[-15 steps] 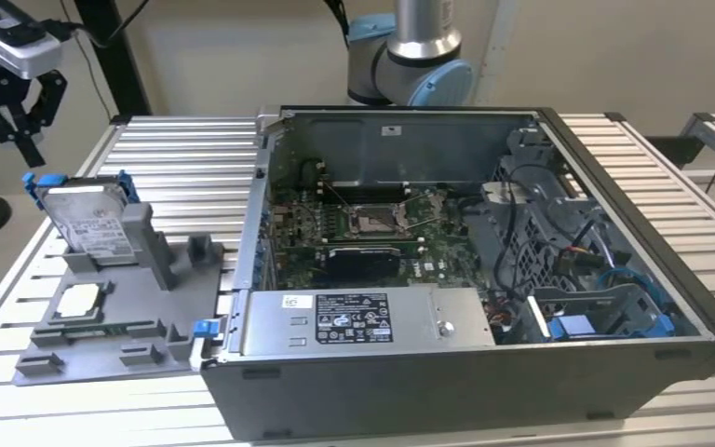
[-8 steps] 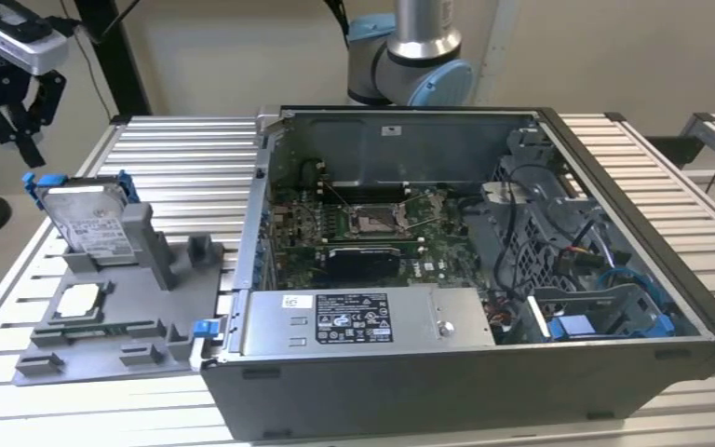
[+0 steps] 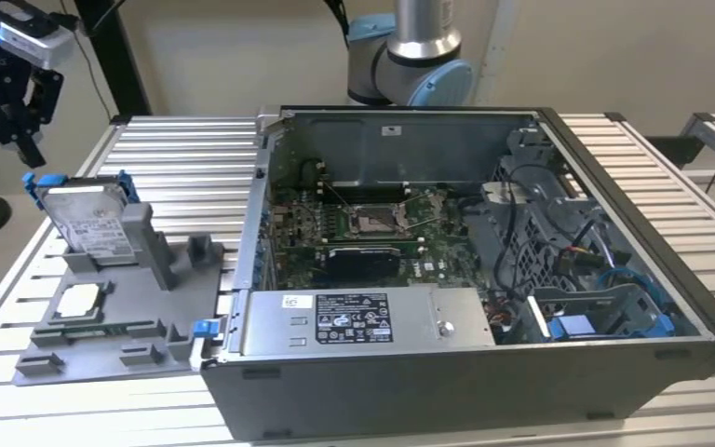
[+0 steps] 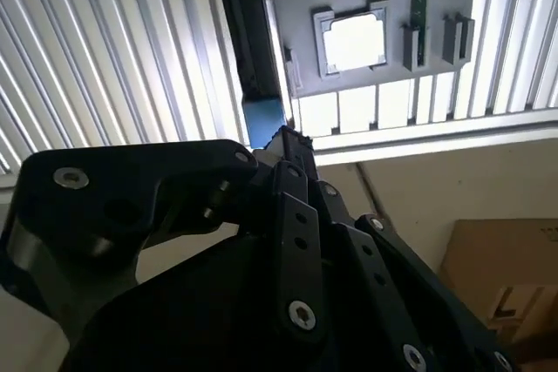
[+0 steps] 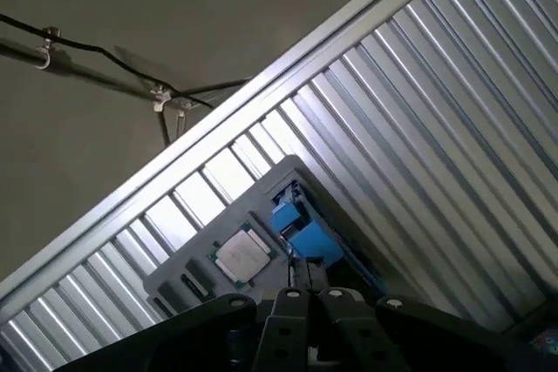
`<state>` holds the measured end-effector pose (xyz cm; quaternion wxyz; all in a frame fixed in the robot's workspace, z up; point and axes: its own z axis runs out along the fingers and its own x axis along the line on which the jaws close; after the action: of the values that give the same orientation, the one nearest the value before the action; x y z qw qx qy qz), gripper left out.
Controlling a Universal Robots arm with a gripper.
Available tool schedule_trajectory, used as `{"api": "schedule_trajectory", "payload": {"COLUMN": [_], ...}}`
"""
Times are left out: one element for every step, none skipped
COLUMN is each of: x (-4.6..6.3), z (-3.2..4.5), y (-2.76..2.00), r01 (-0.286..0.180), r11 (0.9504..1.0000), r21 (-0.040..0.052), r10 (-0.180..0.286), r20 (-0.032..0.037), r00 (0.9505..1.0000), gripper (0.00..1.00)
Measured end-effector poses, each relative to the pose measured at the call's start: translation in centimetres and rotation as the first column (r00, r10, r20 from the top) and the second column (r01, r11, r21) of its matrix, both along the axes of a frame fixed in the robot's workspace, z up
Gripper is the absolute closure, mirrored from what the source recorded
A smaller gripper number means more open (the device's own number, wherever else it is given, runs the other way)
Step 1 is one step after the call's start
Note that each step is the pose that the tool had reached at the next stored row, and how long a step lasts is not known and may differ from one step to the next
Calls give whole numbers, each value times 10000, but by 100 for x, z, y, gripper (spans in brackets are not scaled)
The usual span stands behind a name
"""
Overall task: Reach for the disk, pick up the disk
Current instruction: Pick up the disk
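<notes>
The tool hung at the upper part of the exterior view's left, pointed down at the surface with a slight tilt, its black body below a silver camera on the wrist; it had hold of nothing, and it was fully closed; it sat just above the disk, near the top edge but apart from it; the disk stood on edge, leaning back, in a slot of a grey holder on the slatted metal surface, its white label turned to the camera and its blue bracket showing at both top corners; a square processor chip lay flat in a recess of the same holder; a small blue clip sat at the holder's edge, just beside the open computer case; the case lay on its side to the exterior view's right of the holder, with a silver box bearing a white and black label along its near wall and a green motherboard beyond that; the arm's base, grey with pale blue caps, rose behind the case, well apart from the tool.
</notes>
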<state>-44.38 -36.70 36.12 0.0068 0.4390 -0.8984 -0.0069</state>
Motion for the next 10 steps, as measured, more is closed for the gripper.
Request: {"api": "schedule_trajectory", "payload": {"x": [0,0,0,0,0,0,0,0,0,0], "z": [0,0,0,0,0,0,0,0,0,0], "y": [0,0,0,0,0,0,0,0,0,0], "r01": [-193,-365,-546,-731,-915,-1095,-1278,-1457,-1640,-1811], "r11": [9998,9993,9985,9973,9958,9940,9918,9893,9865,9835], "r21": [0,0,0,0,0,0,0,0,0,0], "r10": [193,365,546,731,915,1095,1278,1457,1640,1811], "r20": [0,0,0,1,0,1,0,1,1,0], "r00": [9998,9993,9985,9973,9958,9940,9918,9893,9865,9835], "gripper": [100,100,100,100,100,100,100,100,100,100]}}
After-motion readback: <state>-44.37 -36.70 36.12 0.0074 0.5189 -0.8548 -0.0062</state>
